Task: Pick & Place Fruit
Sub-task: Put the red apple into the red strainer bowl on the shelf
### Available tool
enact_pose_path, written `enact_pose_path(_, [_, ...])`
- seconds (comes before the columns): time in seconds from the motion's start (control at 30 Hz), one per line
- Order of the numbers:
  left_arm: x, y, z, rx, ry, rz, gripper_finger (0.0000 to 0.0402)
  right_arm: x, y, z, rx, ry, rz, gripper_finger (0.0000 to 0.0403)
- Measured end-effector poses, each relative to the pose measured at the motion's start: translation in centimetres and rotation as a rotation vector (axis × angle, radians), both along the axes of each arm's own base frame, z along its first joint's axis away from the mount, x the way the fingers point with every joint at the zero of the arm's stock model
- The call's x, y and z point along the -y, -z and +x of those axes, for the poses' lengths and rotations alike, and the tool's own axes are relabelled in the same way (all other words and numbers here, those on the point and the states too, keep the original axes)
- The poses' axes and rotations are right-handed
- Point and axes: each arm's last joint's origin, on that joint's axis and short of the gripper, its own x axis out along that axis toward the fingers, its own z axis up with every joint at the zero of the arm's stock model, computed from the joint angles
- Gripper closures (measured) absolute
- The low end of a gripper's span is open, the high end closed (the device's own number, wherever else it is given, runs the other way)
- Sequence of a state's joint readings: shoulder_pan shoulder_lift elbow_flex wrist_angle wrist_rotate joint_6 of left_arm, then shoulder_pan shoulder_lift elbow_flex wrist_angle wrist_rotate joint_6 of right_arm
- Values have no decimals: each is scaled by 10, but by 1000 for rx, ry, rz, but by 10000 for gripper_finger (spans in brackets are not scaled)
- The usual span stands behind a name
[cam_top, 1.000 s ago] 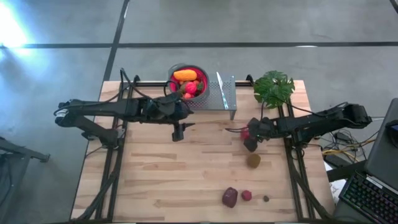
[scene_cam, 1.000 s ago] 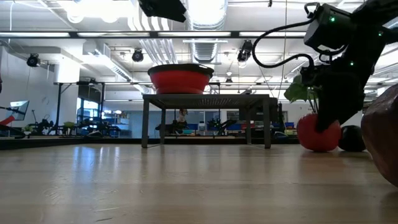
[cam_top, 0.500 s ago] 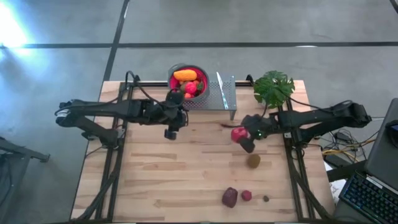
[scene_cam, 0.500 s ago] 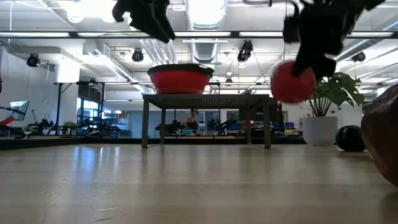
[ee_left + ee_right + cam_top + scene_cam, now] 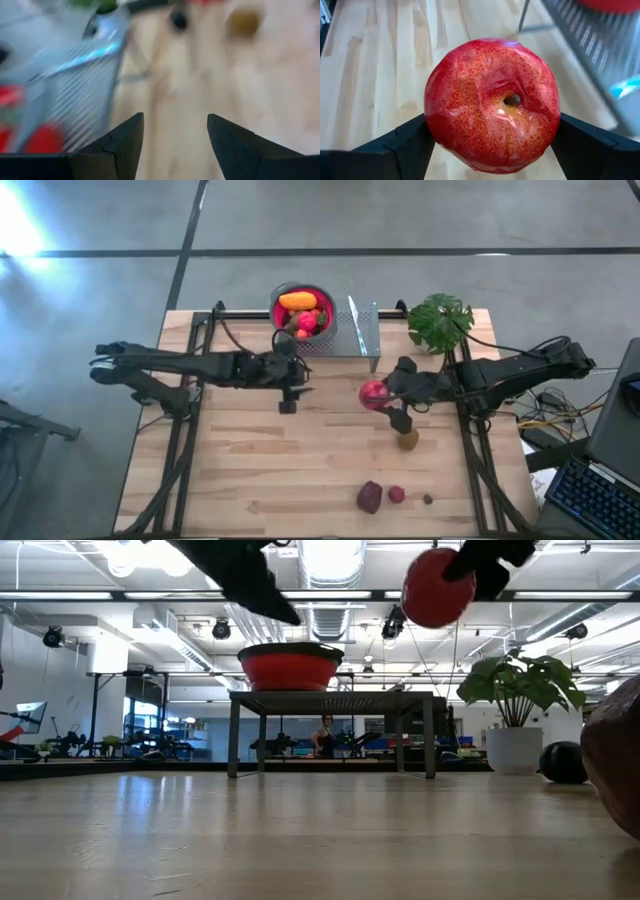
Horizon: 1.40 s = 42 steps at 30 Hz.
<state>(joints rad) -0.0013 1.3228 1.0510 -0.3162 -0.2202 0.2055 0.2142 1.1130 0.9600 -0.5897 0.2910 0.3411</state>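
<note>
My right gripper [image 5: 383, 396] is shut on a red apple [image 5: 492, 102], which is in the air over the middle right of the table and shows high in the low view as the apple [image 5: 437, 587]. The red-lined bowl [image 5: 320, 293] on the metal rack [image 5: 358, 332] at the far edge holds an orange fruit [image 5: 298, 301] and red ones. A kiwi [image 5: 407, 439], a maroon fruit [image 5: 370, 497] and a small red berry [image 5: 397, 494] lie on the table. My left gripper [image 5: 288, 402] hangs open in front of the rack with nothing between its fingers [image 5: 127, 135]. My right gripper pinches the apple's two opposite sides [image 5: 434, 127] between its two fingers [image 5: 395, 147]. The stem dimple [image 5: 512, 100] faces back toward the wrist. The fingers slant down from the table's right side. The apple is lifted clear of the table.
A green potted plant [image 5: 440, 320] stands at the far right, behind my right arm. A tiny dark fruit [image 5: 427, 500] lies by the near edge. Bare wood stretches over the table's left and middle [image 5: 250, 470].
My right gripper has lifted the apple off the table and carried it up and toward the table's left, rolling its wrist on the way. My left gripper has sunk lower in front of the rack and stays open.
</note>
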Motion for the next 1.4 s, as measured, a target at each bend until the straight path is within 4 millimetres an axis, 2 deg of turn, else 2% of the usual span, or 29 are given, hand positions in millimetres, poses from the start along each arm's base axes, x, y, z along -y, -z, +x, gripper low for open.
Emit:
enact_pose_path(0.17, [5,22,6,218,109,-145,177,0,-2,5,63,-50,-100,78])
enact_pose_path(0.3, [6,36,3,293,107,-191,177,2,-8,9,122,-40,-196,82])
enact_pose_path(0.43, [6,42,1,315,88,-224,177,16,-22,15,191,18,-260,75])
enact_pose_path(0.57, [6,43,0,318,76,-245,179,41,-37,19,259,51,-267,72])
enact_pose_path(0.7, [9,48,-1,304,69,-274,180,77,-51,20,334,58,-219,76])
enact_pose_path(0.87, [24,55,-4,298,132,-267,185,123,-60,22,373,90,-172,74])
enact_pose_path(0.97, [34,52,-6,321,185,-243,188,147,-62,35,368,76,-150,72])
enact_pose_path(1.2, [45,47,-8,352,240,-239,188,192,-58,81,302,69,-167,77])
enact_pose_path(1.4, [46,48,-8,345,232,-267,189,219,-43,112,206,74,-119,66])
